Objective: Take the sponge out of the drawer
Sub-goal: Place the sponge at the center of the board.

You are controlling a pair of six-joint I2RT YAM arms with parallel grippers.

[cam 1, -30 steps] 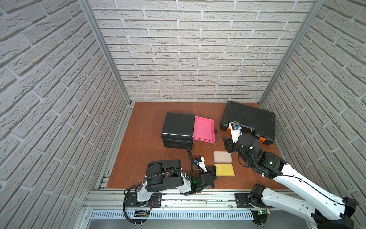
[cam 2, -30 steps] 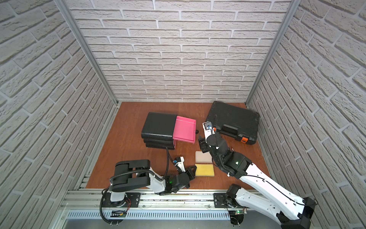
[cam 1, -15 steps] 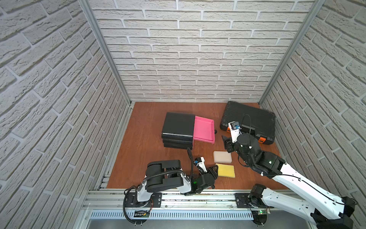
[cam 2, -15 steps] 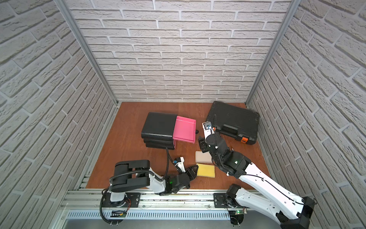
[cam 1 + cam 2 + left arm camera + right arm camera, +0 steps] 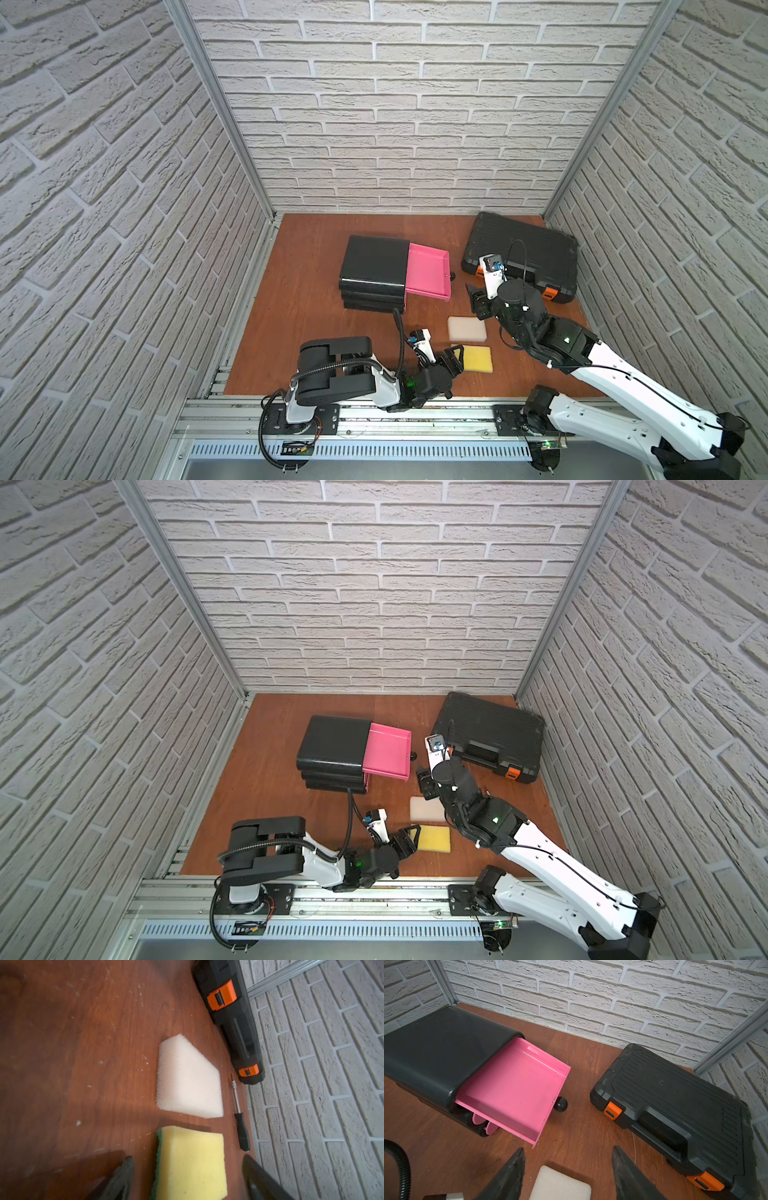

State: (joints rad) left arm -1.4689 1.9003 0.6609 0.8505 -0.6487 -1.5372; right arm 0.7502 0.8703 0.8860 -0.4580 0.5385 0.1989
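Observation:
A yellow sponge with a green scrub side lies flat on the wooden table. My left gripper is open, its fingers standing either side of the yellow sponge's near end with a gap on each side. A white sponge lies just beyond it. The pink drawer is pulled out of the black cabinet and holds nothing. My right gripper hangs open over the far end of the white sponge.
A black tool case with orange latches sits at the back right. A small screwdriver lies beside the sponges toward the right wall. The drawer's black knob sticks out toward the case.
My left gripper has opened beside the yellow sponge, which still rests on the table. The right arm has hardly moved.

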